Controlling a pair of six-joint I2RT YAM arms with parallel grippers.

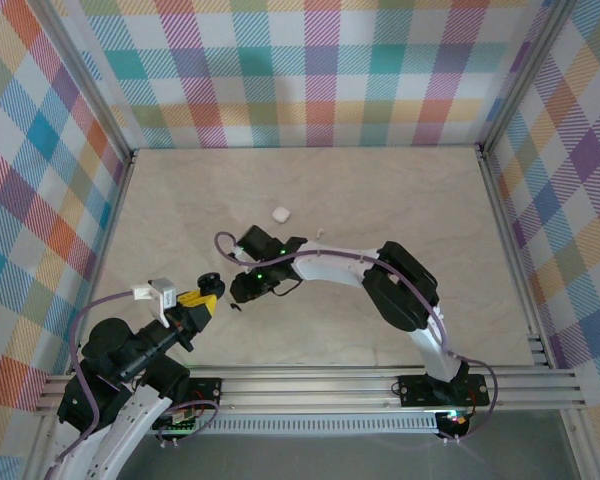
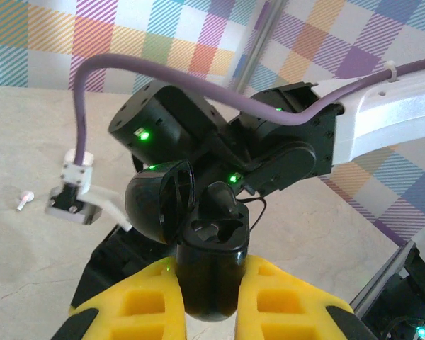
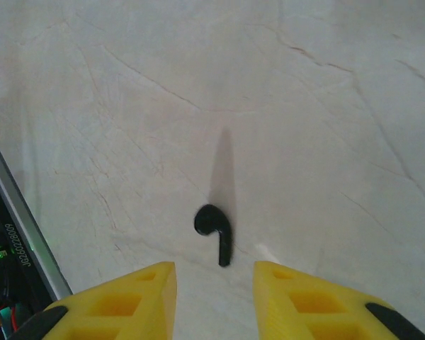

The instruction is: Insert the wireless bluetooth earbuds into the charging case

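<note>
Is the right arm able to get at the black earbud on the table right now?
Probably yes: the right gripper is open just short of the black earbud, lying alone on the table with nothing between.

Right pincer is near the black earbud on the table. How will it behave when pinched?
The black earbud looks tiny and smooth, so it is probably light and may slip from the open right pincer. Its rounded head and thin stem, lying flat on the table, suggest it could pivot rather than roll far.

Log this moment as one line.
left gripper: shut on black case, lid open | right gripper: open, poised at black earbud lying on table
</note>
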